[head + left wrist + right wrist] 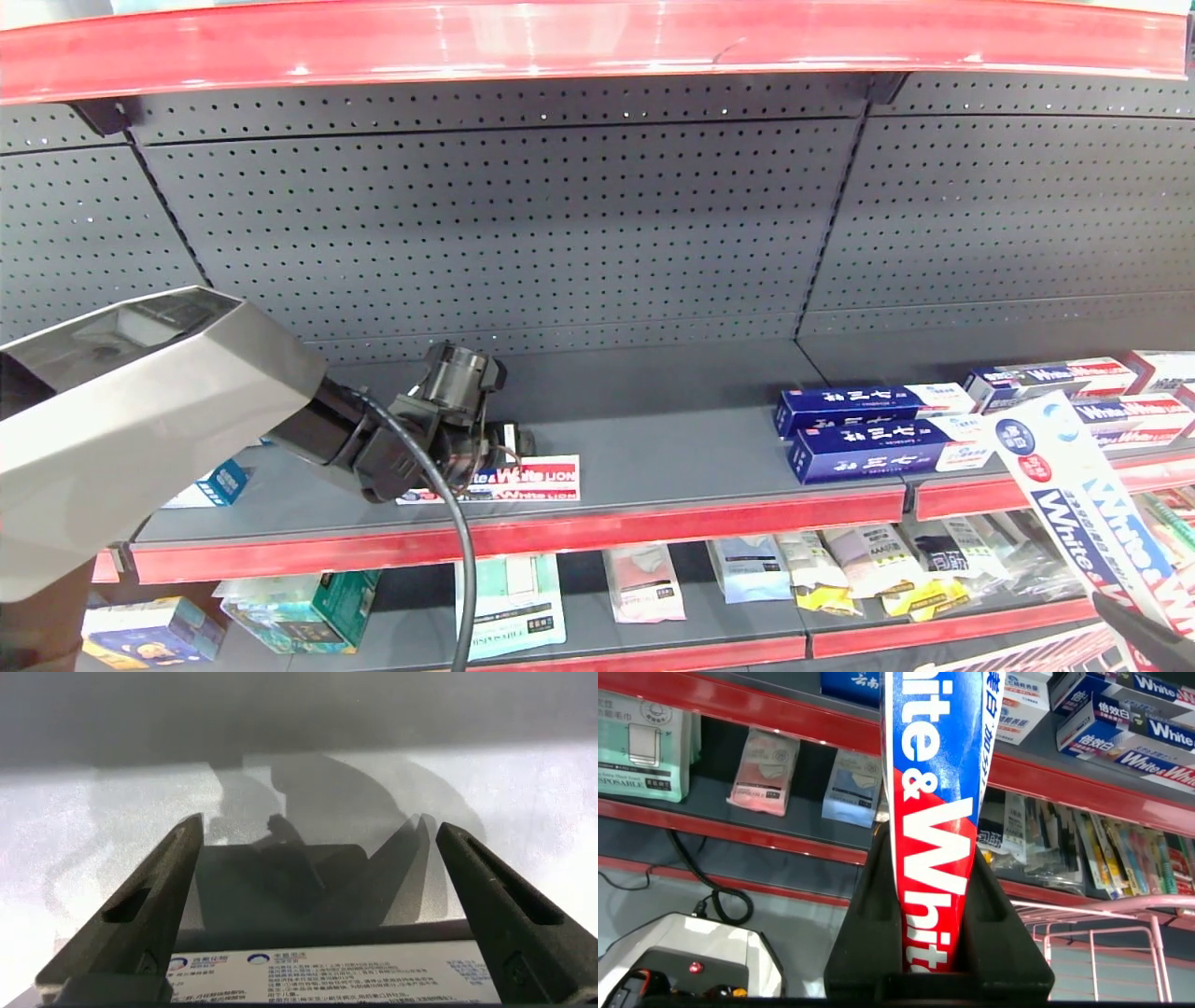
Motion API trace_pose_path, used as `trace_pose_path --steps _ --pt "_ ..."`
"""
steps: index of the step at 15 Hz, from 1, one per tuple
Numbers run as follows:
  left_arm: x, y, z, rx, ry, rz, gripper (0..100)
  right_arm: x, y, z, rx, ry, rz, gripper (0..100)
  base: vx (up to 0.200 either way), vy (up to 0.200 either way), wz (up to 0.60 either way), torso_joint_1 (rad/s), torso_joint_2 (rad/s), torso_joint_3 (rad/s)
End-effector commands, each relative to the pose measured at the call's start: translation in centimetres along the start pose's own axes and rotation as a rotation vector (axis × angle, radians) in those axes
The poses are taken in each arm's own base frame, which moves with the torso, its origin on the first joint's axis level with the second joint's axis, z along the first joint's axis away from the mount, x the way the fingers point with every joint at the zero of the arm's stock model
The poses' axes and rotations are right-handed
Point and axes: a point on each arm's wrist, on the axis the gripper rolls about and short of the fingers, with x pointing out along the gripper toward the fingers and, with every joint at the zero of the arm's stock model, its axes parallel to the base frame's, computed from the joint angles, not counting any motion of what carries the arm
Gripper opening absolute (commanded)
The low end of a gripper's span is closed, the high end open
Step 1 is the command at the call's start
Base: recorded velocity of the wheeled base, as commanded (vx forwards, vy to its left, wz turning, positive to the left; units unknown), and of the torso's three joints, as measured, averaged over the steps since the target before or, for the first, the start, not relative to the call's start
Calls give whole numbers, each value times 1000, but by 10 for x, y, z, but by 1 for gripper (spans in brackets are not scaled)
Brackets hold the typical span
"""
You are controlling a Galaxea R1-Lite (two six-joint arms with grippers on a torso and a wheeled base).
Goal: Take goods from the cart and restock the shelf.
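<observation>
In the head view, the left gripper (493, 446) sits low over the shelf (653, 448). It is at a flat toothpaste box (537, 478) that lies near the shelf's front edge, left of centre. At the near right, the right gripper (1141, 637) holds a second toothpaste box (1074, 495) tilted upward, just in front of the blue boxes (868, 434) stocked on the right.

In the left wrist view, the left gripper's fingers (140, 919) stand wide apart. The flat toothpaste box (336, 973) lies between them close to the palm; whether they touch it cannot be told.

In the right wrist view, the right gripper (936, 910) is clamped on the lower end of the second toothpaste box (934, 793), which rises out of it. A pink wire frame (1102, 943), probably the cart, shows nearby.

These look like thin cardboard cartons: light, stiff along their length, glossy and easily dented. A modest squeeze across the narrow sides near the middle should suit best. Held by one end, as here, the box may pivot in the grip when it is set down.
</observation>
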Motion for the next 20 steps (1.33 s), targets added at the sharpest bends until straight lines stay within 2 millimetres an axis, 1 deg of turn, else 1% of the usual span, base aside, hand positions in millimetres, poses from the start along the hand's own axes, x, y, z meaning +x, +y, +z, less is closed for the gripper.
trace_pose_path --steps 1,5,9,16,18,20 --pt "-2 0 0 0 0 -4 100 0 0 0 0 -1 1 0 0 0 0 0 0 0" --pt "-1 2 -3 1 10 -4 100 0 0 0 -1 1 1 0 0 0 0 0 0 0" --pt "-3 -2 4 -3 -15 -49 100 0 1 -2 -1 7 2 0 0 0 0 0 0 0" --pt "-8 -5 14 -11 -42 -60 100 0 1 -2 -2 8 3 0 0 0 0 0 0 0" --pt "-13 -5 19 -14 -57 -67 100 0 1 -2 -3 8 3 0 0 0 0 0 0 0" --pt "-17 -4 18 -11 -35 -59 100 0 1 -2 -9 6 5 0 0 0 0 0 0 0"
